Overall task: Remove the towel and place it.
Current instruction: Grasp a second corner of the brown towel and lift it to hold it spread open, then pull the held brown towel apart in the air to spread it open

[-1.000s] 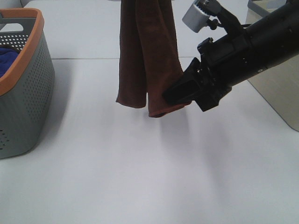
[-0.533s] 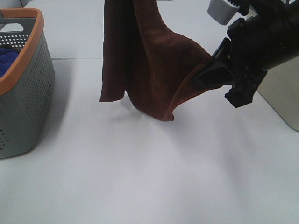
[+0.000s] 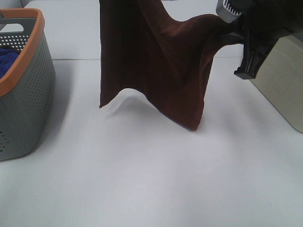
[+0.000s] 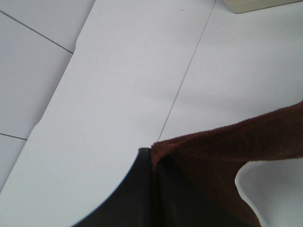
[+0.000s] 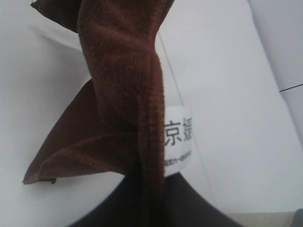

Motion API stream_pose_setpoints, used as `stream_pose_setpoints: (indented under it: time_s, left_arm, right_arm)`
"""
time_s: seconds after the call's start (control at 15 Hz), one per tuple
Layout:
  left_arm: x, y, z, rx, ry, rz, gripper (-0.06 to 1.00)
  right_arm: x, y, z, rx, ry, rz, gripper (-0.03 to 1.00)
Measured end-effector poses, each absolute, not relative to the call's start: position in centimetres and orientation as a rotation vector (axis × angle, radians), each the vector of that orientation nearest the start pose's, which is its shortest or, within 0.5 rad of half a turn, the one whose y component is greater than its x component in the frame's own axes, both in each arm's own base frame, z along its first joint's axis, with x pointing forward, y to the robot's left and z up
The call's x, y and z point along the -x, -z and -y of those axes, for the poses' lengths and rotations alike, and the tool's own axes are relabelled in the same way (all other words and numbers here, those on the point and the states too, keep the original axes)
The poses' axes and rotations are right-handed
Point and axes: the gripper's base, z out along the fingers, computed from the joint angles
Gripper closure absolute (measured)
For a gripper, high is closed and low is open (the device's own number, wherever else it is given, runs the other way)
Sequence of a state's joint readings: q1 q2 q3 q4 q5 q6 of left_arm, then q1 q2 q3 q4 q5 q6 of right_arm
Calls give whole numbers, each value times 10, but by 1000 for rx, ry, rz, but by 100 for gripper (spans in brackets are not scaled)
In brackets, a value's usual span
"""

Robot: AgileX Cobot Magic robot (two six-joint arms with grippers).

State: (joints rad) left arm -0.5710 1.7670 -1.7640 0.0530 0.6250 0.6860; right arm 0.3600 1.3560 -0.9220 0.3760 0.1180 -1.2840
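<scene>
the towel (image 3: 156,61) is held up over the table (image 3: 142,179), stretched between left jaws and right jaws that are both clamped on its corners, so it's mid-carry and lowering it flat onto the table is probably called for next

White tabletop (image 3: 142,179), crossed near the back by a thin seam (image 3: 75,59). At far left, grey perforated basket (image 3: 28,99) with orange rim and handle slot, partly cut off by the picture's edge. Inside, blue cloth (image 3: 7,56), only a corner showing. At far right, plain beige box (image 3: 284,90), well apart from the basket.
</scene>
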Motion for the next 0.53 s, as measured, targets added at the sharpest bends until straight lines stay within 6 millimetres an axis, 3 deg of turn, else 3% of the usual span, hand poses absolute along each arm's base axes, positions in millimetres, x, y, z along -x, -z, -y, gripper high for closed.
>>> stream_pose_setpoints:
  time_s: [0.27, 0.53]
  left_arm:
    - [-368, -377, 225, -1094, -95, -1785, 94]
    - [-410, -351, 207, -938, -99, -1793, 94]
  right_arm:
    - [-290, -306, -109, 1287, 470, -1484, 97]
    - [-328, -285, -115, 1275, 671, -1365, 97]
